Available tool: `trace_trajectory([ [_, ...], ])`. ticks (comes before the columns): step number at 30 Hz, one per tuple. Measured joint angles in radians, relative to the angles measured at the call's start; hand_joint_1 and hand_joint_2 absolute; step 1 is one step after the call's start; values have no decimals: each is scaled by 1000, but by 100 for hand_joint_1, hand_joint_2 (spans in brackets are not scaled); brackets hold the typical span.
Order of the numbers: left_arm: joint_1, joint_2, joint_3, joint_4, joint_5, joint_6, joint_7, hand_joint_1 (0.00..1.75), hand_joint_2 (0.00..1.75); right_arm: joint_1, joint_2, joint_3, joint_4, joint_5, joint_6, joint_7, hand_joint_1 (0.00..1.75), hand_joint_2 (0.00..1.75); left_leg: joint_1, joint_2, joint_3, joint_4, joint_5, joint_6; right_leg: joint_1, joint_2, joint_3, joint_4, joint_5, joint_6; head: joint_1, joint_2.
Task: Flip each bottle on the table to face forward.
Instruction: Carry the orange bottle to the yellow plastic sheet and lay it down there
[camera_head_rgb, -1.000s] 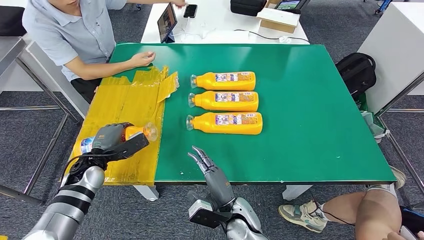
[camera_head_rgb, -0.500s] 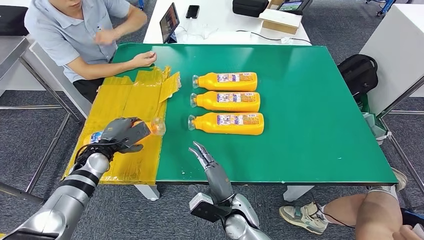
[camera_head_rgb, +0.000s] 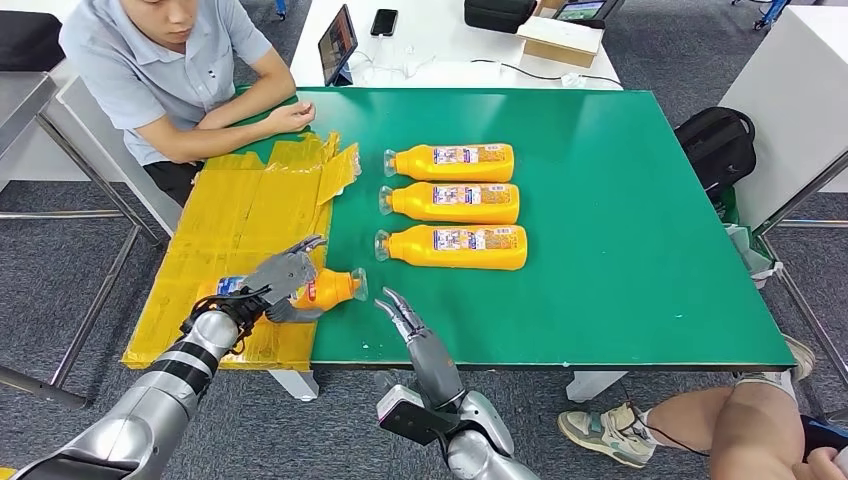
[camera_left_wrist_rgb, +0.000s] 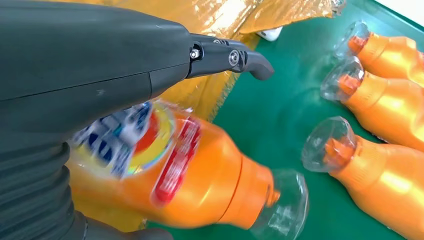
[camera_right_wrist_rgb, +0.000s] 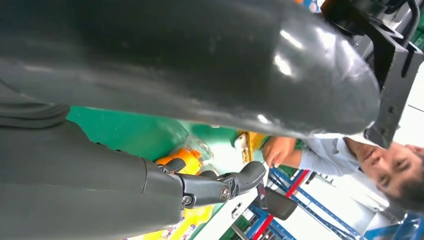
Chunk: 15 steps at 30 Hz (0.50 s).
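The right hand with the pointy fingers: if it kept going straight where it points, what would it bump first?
Probably the clear cap of the orange plastic bottle held by the left hand. The right hand points up-left towards it, though depth is unclear.

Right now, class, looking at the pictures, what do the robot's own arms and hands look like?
Both arms are silver with rounded metal segments. The left arm has black ribbed bands near the wrist and a thin dark cable alongside. The left hand has a grey cover and darker slim fingers with small screws at the joints. The right hand is grey with dark, tapered fingers; a black box sits at its wrist.
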Motion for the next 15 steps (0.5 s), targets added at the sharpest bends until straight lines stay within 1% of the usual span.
trace_trajectory([
  [6,14,-3,-6,-17,24,-16,12,0,175,-3,-6,17,17,-28,-10,0,0,0,0,0,0,0,0,0,0,0,0,0,0,0,0,0],
  [9,36,-4,-7,-40,82,34,-15,0,175,-3,-11,24,23,-36,-14,0,0,0,0,0,0,0,0,0,0,0,0,0,0,0,0,0],
  [11,60,-9,2,-83,143,66,-33,0,175,-3,-14,26,26,-36,-14,0,0,0,0,0,0,0,0,0,0,0,0,0,0,0,0,0],
  [15,75,-14,11,-121,178,77,-37,0,175,-3,-16,27,27,-34,-15,0,0,0,0,-1,0,0,0,0,0,0,0,0,0,0,0,0],
])
